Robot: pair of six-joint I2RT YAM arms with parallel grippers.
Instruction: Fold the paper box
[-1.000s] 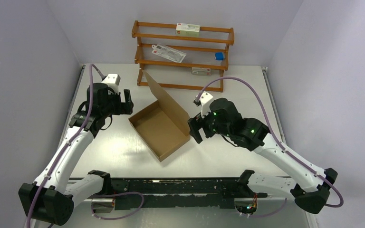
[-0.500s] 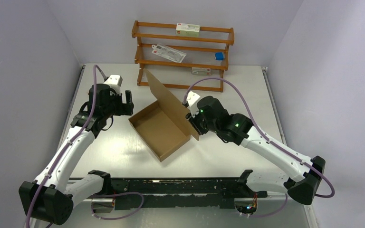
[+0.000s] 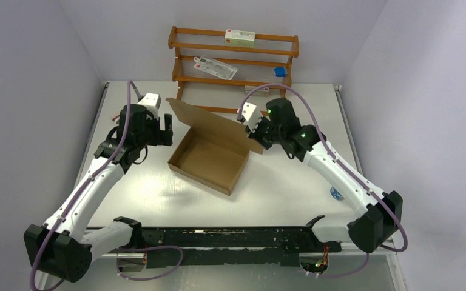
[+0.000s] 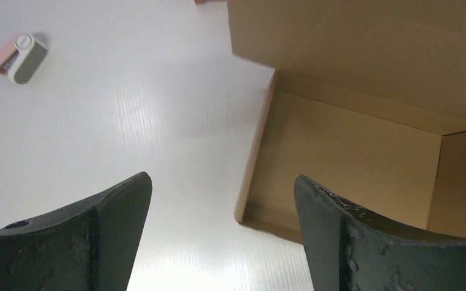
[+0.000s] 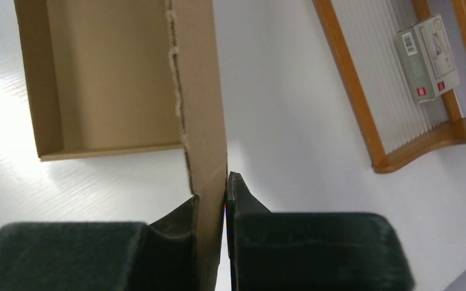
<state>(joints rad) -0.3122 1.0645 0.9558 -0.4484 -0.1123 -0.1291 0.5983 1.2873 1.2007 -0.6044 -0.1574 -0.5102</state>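
Box (image 3: 209, 160) sits mid-table (image 3: 291, 188) between the two arms. Its shallow bottom is open upward and turned a little askew to the table's edges. Its lid (image 3: 209, 118) stands raised from the far long wall (the right wrist view shows a ragged die-cut edge running along the sheet).

The right gripper (image 3: 256, 138) is clamped on the lid's right end. In its own wrist view the jaws press on either side of the cardboard with no gap left.

The left gripper (image 3: 165, 128) hovers just beside the box's left short wall without touching it. Its jaws are wide apart and grip nothing. Between them the left wrist view shows only bare table and the box's near left corner.

Behind the lid, against the back wall, stands a wooden rack (image 3: 188, 30).
- A white carton (image 3: 239, 39) is on its top shelf.
- A flat white packet (image 3: 215, 66) lies on the middle shelf.
- A small blue block (image 3: 280, 71) sits at that shelf's right end.
- A second, smaller carton (image 3: 256, 91) is lower down.

In the left wrist view a small white and pink object (image 4: 21, 57) lies on the table, well apart from the box to its left. What it is cannot be told. A small blue disc (image 3: 335, 194) shows on the table, partly hidden by the right arm's forearm.
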